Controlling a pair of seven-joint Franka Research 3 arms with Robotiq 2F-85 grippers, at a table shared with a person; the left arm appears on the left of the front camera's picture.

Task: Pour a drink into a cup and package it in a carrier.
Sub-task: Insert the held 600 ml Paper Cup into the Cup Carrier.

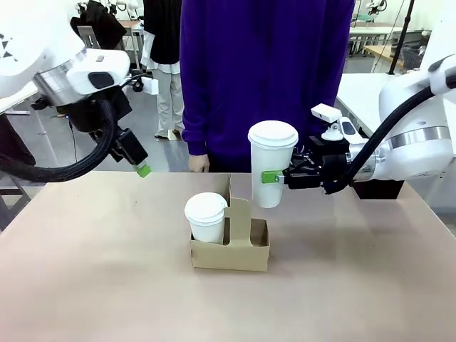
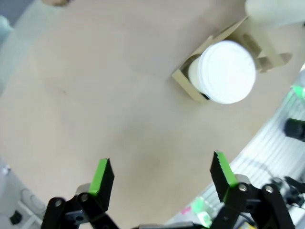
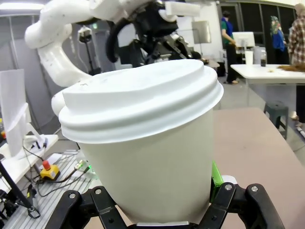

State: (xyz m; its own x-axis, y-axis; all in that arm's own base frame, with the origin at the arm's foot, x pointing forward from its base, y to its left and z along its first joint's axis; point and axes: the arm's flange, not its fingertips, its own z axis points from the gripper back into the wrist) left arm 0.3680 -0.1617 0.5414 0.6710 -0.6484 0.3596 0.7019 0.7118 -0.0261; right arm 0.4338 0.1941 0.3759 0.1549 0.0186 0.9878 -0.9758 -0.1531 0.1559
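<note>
Carrier (image 1: 235,249) below lidded cup (image 1: 271,167) in right hand (image 1: 278,175).

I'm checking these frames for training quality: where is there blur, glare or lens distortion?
Front view: evenly lit and sharp, with soft shadows under the carrier. Left wrist view: wide-angle bending curves the table edge, and the short cup's lid is washed out and soft. Right wrist view: the tall cup, held close in the right gripper, looks swollen, while the background stays fairly clear.
</note>
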